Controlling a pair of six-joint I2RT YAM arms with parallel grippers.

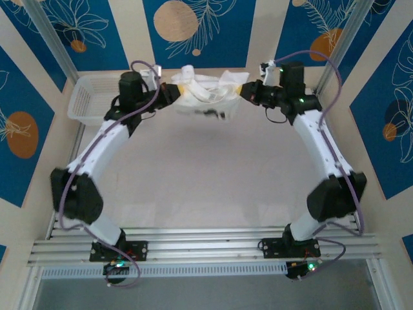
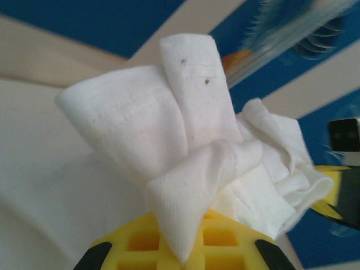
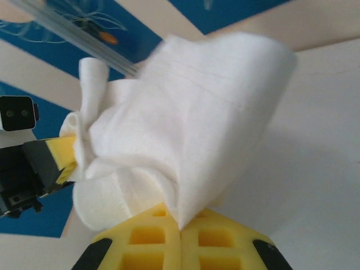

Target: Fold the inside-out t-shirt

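The white t-shirt (image 1: 205, 93) hangs bunched up between my two grippers at the far middle of the table, lifted off the surface. My left gripper (image 1: 173, 92) is shut on the shirt's left side. In the left wrist view a fold of the t-shirt (image 2: 169, 140) is pinched between the yellow jaws of the left gripper (image 2: 188, 256). My right gripper (image 1: 244, 91) is shut on the shirt's right side. In the right wrist view the t-shirt (image 3: 191, 124) runs into the closed yellow jaws of the right gripper (image 3: 180, 228).
A white mesh basket (image 1: 90, 98) stands at the far left corner, just behind the left arm. The pale table (image 1: 206, 181) stretches from the shirt to the arm bases. Blue patterned walls and metal posts enclose the far side.
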